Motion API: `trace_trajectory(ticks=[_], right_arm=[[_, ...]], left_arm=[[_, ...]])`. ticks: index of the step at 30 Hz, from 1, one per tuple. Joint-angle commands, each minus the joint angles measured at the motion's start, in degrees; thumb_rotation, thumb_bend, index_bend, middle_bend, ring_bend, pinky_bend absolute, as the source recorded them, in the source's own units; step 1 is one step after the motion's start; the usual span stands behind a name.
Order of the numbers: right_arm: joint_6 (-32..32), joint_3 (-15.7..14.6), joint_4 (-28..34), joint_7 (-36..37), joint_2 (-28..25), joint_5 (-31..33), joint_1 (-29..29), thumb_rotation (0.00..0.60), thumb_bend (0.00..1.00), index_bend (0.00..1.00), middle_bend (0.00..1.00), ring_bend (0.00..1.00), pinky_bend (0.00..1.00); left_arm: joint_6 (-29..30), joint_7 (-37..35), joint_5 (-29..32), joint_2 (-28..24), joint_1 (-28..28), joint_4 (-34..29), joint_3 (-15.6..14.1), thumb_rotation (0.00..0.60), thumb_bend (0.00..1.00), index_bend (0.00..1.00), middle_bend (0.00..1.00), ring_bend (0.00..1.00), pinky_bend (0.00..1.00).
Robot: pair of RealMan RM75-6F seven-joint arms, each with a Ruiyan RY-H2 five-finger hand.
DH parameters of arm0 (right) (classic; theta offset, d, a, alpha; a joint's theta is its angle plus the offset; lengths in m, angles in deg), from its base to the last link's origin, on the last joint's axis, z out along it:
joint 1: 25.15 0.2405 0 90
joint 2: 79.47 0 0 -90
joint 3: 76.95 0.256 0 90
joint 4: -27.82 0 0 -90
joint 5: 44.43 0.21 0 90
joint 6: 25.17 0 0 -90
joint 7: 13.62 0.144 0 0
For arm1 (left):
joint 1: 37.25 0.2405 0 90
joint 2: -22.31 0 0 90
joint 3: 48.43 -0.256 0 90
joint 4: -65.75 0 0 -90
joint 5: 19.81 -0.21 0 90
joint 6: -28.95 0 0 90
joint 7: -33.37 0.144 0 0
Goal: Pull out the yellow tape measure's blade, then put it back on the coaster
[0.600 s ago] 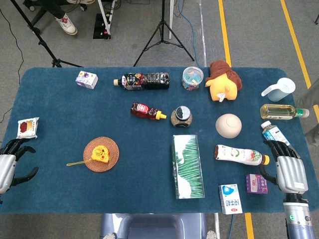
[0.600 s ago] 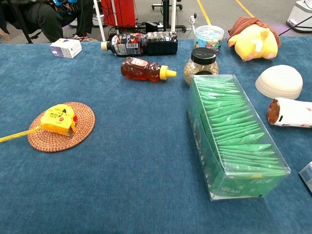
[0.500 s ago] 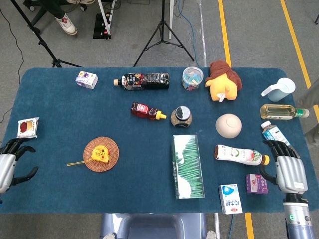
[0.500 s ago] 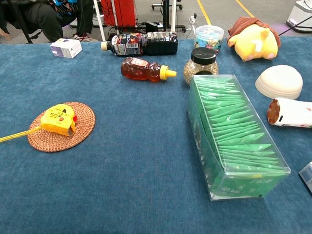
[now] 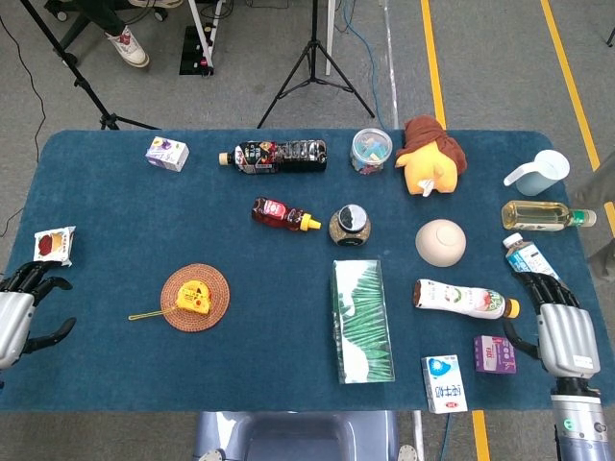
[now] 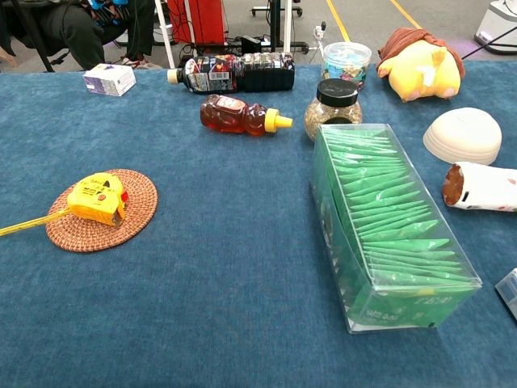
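The yellow tape measure point(image 5: 194, 296) point(image 6: 98, 197) lies on the round woven coaster point(image 5: 215, 290) point(image 6: 137, 214) at the table's left. Its yellow blade point(image 5: 150, 313) point(image 6: 29, 223) sticks out to the left, past the coaster's rim and onto the blue cloth. My left hand point(image 5: 19, 312) is at the left edge of the table, well away from the tape, fingers apart and holding nothing. At the right edge my right hand point(image 5: 560, 329) also holds nothing, fingers spread, just right of a small purple carton point(image 5: 494, 353). Neither hand shows in the chest view.
A clear box of green packets point(image 5: 361, 320) point(image 6: 382, 222) lies at centre. A syrup bottle point(image 5: 281, 214), dark jar point(image 5: 349, 224), cola bottle point(image 5: 279, 156), plush toy point(image 5: 430, 154), bowl point(image 5: 441, 241), yoghurt bottle point(image 5: 461, 299) and cartons point(image 5: 444, 383) lie around. A snack packet point(image 5: 54, 246) is near my left hand.
Both hands have stayed essentially in place. The tape measure, blade and coaster have not moved.
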Motion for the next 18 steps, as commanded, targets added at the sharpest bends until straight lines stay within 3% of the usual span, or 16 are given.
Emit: trace_trajectory(ticks=[1,14,18], right_arm=[[0.0,0.0,0.0,0.1,0.0,0.0,-0.1,0.6,0.33,0.18,0.21,0.16,0.22],[0.8,0.2,0.2,0.3,-0.2,0.7,0.1,0.6,0.33,0.17,0.21,0.16,0.22],[0.5,0.2,0.4,0.6,-0.5,1.0,-0.2,0.6,0.33,0.17,0.2,0.16,0.22]], left_arm=[[-1.7,-0.1,-0.3,-0.7,-1.1,0.7,0.1,0.599,0.25,0.35,0.2,0.16,0.3],[-14.2,6.3,0.4,-2.7,-8.8,2.5,0.3,0.596,0.25,0.35,0.2,0.15,0.23],[-23.0,11.1,3.0,-1.0,-14.3,3.5,0.9,0.593,0.23,0.29,0.16,0.11,0.21]])
